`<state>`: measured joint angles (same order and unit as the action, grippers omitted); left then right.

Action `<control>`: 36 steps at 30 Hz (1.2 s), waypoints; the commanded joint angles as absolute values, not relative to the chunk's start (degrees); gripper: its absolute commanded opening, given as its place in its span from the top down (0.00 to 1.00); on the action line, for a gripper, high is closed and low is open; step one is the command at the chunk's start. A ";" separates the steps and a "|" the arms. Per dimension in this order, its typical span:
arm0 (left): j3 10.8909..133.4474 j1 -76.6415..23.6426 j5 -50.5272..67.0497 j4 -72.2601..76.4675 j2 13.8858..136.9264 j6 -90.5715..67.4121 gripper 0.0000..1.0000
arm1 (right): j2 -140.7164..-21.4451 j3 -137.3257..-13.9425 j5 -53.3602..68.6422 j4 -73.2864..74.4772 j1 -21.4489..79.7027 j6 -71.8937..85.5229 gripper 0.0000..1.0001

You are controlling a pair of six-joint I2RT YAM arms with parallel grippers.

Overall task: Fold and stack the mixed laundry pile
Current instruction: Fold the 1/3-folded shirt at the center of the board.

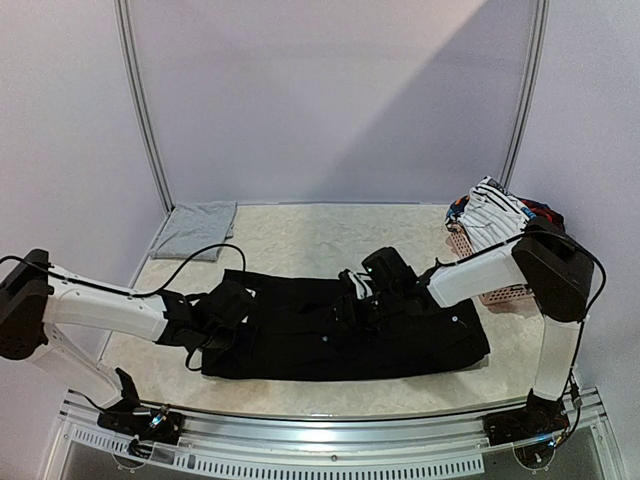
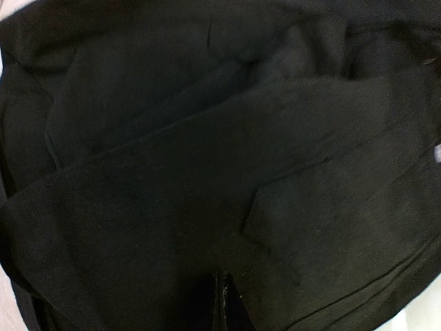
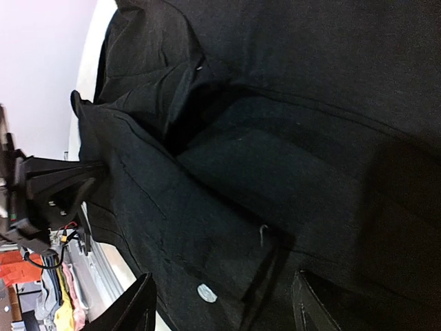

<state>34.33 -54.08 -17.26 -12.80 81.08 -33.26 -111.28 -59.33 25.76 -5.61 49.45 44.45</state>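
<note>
Large black trousers [image 1: 350, 335] lie spread flat across the middle of the table. My left gripper [image 1: 228, 308] sits at their left end, where the cloth is bunched. In the left wrist view its fingers [image 2: 225, 303] are pressed together against the black cloth [image 2: 207, 172], which fills the frame. My right gripper [image 1: 368, 285] hovers over the trousers' middle. In the right wrist view it [image 3: 227, 314] is open wide over the black cloth [image 3: 275, 138], near a silver button [image 3: 207, 293]. A white black-striped piece [image 1: 495, 208] with red and blue bits lies on the basket at the right.
A pink perforated basket [image 1: 500, 295] stands at the right edge behind my right arm. A folded light grey garment [image 1: 195, 228] lies at the back left. The metal table rail [image 1: 330, 455] runs along the near edge. My left arm [image 3: 41, 186] shows in the right wrist view.
</note>
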 commanded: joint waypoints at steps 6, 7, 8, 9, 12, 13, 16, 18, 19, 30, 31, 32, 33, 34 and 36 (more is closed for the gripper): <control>32.45 -53.00 -17.16 -10.61 86.40 -34.80 1.00 | -114.76 -60.04 29.57 -10.67 50.27 46.07 0.33; 32.43 -53.00 -16.99 -10.25 87.08 -34.88 1.00 | -114.78 -60.17 30.10 -11.25 50.33 46.33 0.33; 32.50 -53.00 -16.75 -9.94 87.58 -34.95 1.00 | -114.75 -60.33 30.44 -11.56 50.42 46.67 0.33; 32.52 -53.00 -16.64 -9.67 88.10 -35.01 1.00 | -114.78 -60.63 30.57 -11.41 50.52 46.74 0.34; 32.71 -53.00 -16.61 -9.22 88.96 -35.03 1.00 | -114.74 -61.71 30.59 -10.76 50.79 46.58 0.35; 32.74 -53.00 -16.61 -9.15 89.07 -35.03 1.00 | -114.77 -62.09 30.56 -10.40 50.92 46.47 0.35; 32.70 -53.00 -17.04 -9.30 89.15 -35.07 1.00 | -114.74 -62.89 30.35 -9.49 51.15 46.15 0.38; 32.61 -53.00 -17.42 -9.47 89.19 -35.14 1.00 | -114.57 -63.03 29.95 -8.98 51.16 46.08 0.41; 32.61 -53.00 -17.58 -9.55 89.20 -35.10 1.00 | -114.45 -63.15 29.77 -8.70 51.23 45.98 0.42; 32.59 -53.00 -18.22 -9.62 89.03 -35.18 1.00 | -112.52 -63.17 27.26 -6.59 51.30 45.21 0.73; 32.53 -53.00 -18.20 -9.59 89.04 -35.16 1.00 | -112.79 -63.33 27.18 -6.51 51.32 45.25 0.77; 32.49 -53.00 -18.19 -9.58 89.01 -35.17 1.00 | -113.21 -63.53 27.16 -6.47 51.33 45.33 0.81; 32.45 -53.00 -18.25 -9.66 88.91 -35.18 1.00 | -113.47 -63.72 27.16 -6.49 51.32 45.43 0.85; 32.43 -53.00 -18.29 -9.67 88.82 -35.23 1.00 | -113.75 -63.85 27.11 -6.38 51.28 45.48 0.89; 32.35 -53.00 -18.31 -9.83 88.44 -35.20 1.00 | -113.93 -64.06 26.92 -6.06 51.32 45.57 0.98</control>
<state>33.50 -53.67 -18.92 -6.68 87.02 -34.61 -113.75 -62.41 27.64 -7.01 50.85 45.78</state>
